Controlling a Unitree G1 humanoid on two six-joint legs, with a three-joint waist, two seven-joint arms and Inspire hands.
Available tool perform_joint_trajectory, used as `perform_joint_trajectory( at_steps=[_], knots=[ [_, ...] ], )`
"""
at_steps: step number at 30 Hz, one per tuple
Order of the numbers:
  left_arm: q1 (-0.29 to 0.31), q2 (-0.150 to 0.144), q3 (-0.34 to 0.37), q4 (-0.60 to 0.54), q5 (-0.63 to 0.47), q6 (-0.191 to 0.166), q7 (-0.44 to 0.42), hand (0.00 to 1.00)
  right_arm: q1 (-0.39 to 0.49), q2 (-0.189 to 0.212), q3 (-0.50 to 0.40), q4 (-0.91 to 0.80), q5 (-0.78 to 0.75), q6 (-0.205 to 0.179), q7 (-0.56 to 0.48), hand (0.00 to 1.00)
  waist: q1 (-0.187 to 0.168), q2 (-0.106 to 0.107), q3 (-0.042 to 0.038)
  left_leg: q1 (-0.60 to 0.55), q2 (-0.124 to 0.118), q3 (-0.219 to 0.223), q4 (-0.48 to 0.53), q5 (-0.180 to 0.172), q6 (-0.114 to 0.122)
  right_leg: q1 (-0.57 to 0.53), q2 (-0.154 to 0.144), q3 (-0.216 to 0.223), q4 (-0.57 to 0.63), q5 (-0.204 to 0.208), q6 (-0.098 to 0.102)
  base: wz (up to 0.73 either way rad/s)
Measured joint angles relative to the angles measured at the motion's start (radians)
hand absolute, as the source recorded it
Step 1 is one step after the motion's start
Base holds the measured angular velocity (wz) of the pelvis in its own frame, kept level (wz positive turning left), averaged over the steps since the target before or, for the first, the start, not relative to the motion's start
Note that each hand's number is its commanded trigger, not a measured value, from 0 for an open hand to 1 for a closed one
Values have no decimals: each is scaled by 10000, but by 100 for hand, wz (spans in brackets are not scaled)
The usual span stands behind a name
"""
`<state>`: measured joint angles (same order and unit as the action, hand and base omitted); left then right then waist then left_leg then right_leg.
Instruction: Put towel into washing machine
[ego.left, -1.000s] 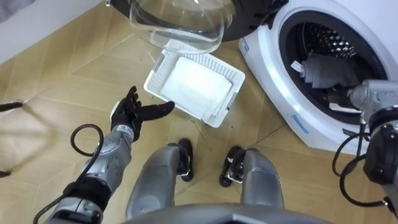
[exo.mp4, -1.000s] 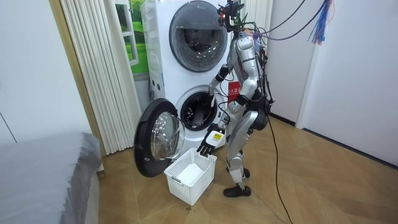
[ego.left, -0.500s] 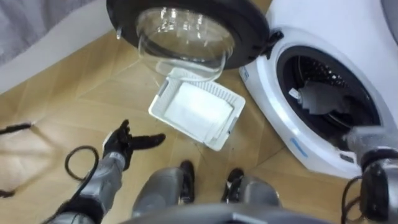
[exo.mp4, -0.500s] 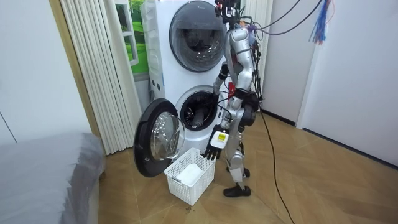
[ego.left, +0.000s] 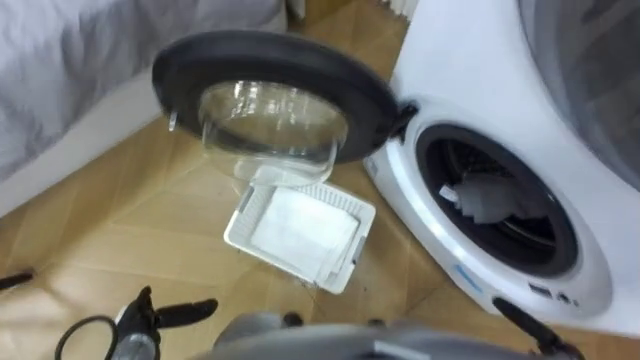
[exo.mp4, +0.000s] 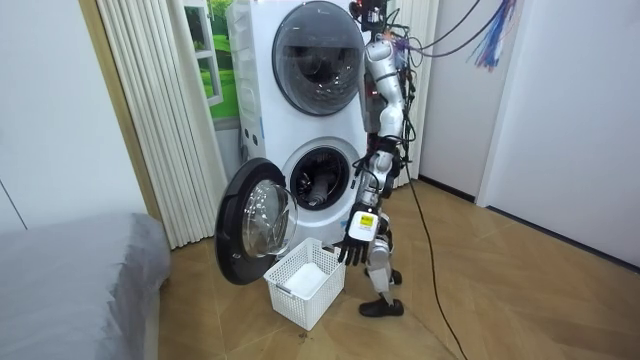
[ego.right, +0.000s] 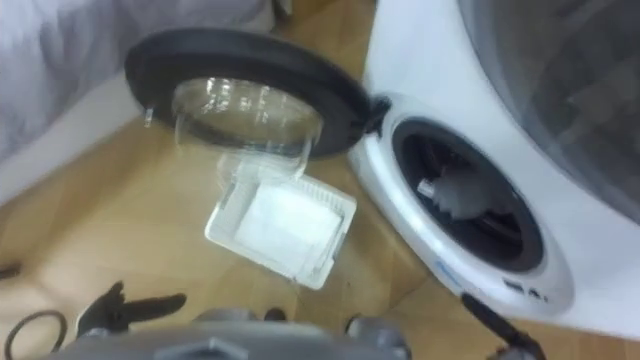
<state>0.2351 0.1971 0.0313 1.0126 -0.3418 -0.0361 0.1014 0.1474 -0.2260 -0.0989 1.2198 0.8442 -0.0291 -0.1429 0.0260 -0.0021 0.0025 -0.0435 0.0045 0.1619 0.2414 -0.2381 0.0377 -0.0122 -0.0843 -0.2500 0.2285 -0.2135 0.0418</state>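
A grey towel (ego.left: 487, 197) lies inside the drum of the lower washing machine (ego.left: 470, 140), whose round door (ego.left: 268, 95) hangs open to the left. On the floor below the door stands a white basket (ego.left: 238, 222) with folded white cloth (ego.left: 298, 226) in it. My left hand (ego.left: 152, 315) hangs low at the lower left, fingers straight, holding nothing. In the room view I stand upright beside the washer, left hand (exo.mp4: 357, 238) above the basket (exo.mp4: 305, 283). My right hand (exo.mp4: 368, 183) sits close to my waist by the washer front, too small to read.
A second machine (exo.mp4: 318, 60) is stacked on the lower one. A grey bed (exo.mp4: 70, 280) stands at the room view's left, with white slatted panels (exo.mp4: 150, 110) behind the open door. Bare wood floor (ego.left: 120, 230) lies around the basket.
I have straightened up from a bend, and the eye view has risen with me. My right arm has come back out of the drum, leaving the grey towel inside. The left hand has stayed at about the same height.
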Motion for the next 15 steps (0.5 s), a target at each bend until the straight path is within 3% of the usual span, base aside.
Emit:
perform_joint_trajectory(
  at_steps=[8, 15],
  knots=[
    [538, -255, 142, 318, 274, 104, 19, 0, 274, 643, -5, 323, -741, 165, 595, 0, -236, 21, 20, 742, 10, -3, -397, -8, -17, 569, 35, 41, -100, 18, -27, -4],
    [423, -564, 549, 375, 442, 317, -66, 0, 320, 731, -40, 553, -1658, 362, 811, 0, -281, 81, 44, 917, 12, -2, -408, -7, -18, 808, 55, 42, -183, 20, -28, 0]
  ],
)
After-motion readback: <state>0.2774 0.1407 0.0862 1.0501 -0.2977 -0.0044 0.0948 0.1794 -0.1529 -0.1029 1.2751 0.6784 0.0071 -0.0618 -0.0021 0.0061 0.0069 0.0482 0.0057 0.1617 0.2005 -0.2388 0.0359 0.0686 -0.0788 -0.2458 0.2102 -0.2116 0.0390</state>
